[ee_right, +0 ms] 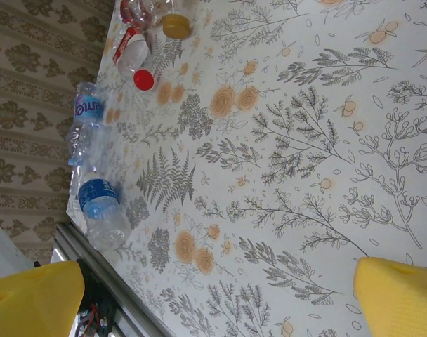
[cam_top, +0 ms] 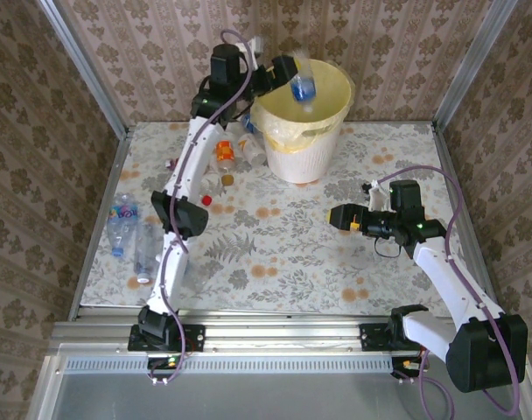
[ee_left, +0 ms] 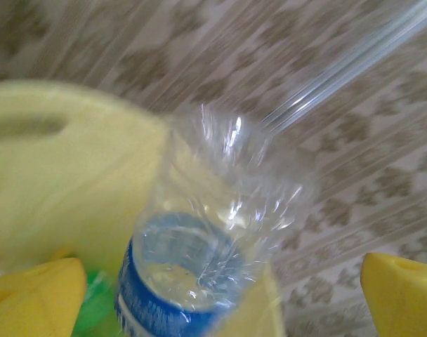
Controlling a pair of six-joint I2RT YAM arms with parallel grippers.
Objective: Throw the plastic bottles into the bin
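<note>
Left gripper [ee_left: 220, 291] gapes above the bin [cam_top: 323, 131], bottle [cam_top: 303, 86] loose between its fingers [ee_left: 38, 298]; right gripper [ee_right: 217, 295] hangs open, empty.

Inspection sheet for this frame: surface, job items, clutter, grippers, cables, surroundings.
surface: floral-print table cover, flat.
job's things: pale yellow round plastic bin at the far side; clear blue-labelled plastic bottle blurred over its mouth; two clear bottles with blue labels lying at the left edge; cluster of small bottles left of the bin.
clutter: nothing seen.
grippers: left gripper open, blurred bottle between its fingers; right gripper open, empty, above the cover.
cables: purple cable along the left arm; another purple cable looped over the right arm.
surroundings: patterned wallpaper walls, metal frame posts.
</note>
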